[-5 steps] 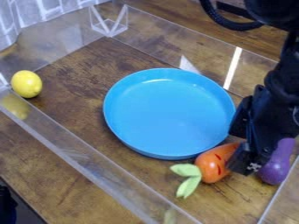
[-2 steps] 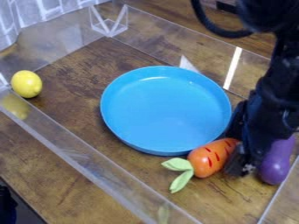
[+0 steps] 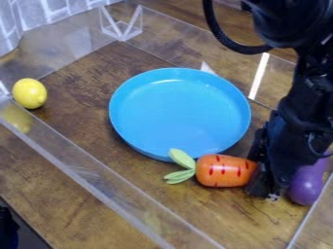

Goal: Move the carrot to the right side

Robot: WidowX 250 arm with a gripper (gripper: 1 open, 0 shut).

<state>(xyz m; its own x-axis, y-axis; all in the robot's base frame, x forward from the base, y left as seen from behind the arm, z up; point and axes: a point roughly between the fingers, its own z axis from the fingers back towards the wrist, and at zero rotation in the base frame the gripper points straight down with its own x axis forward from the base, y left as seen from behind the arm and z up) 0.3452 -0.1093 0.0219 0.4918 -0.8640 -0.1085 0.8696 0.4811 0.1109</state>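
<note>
Light is even and fairly bright; white glare streaks the clear wall toward two o'clock; shadows stay soft; the whole picture is coarse and slightly blurred.

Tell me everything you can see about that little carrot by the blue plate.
The carrot is a small orange toy with dark cross-stripes and a pale green leafy top, plastic-looking. It lies on its side on the wooden table, just in front of the blue plate, leaves pointing left. Its orange end meets the black gripper; whether that grips it is unclear.
</note>
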